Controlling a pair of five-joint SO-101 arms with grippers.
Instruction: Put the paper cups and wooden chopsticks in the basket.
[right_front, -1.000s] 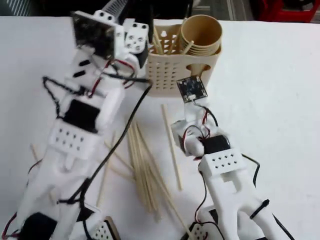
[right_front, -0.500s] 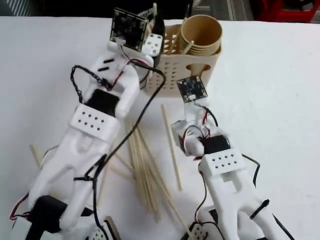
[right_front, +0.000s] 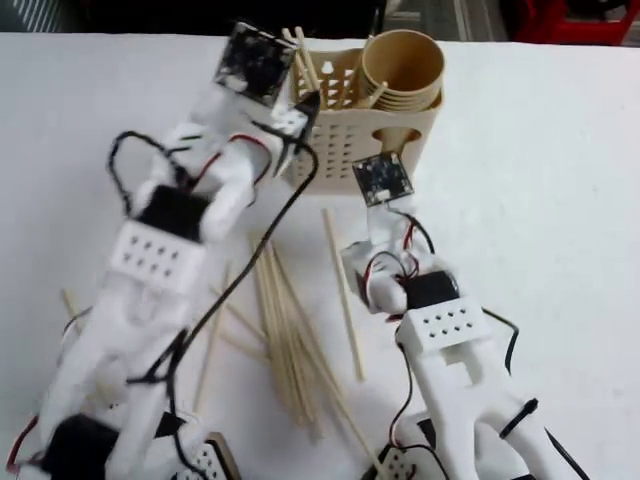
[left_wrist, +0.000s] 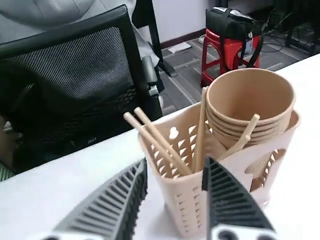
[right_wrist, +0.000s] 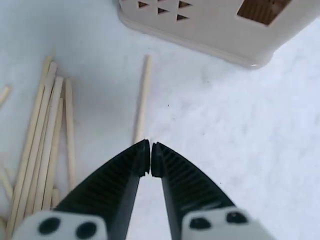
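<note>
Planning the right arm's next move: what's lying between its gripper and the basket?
In the right wrist view, a single chopstick lies on the table between the right gripper and the basket, pointing toward the basket.

A white table carries a beige perforated basket, standing upright on its surface. A single wooden chopstick lies flat in front of the basket, one end just short of its front wall, the other pointing away. Farther out from the basket, off its left corner, a loose sheaf of wooden chopsticks fans across the tabletop. One stray chopstick rests well apart from the basket, far to its left.
</note>
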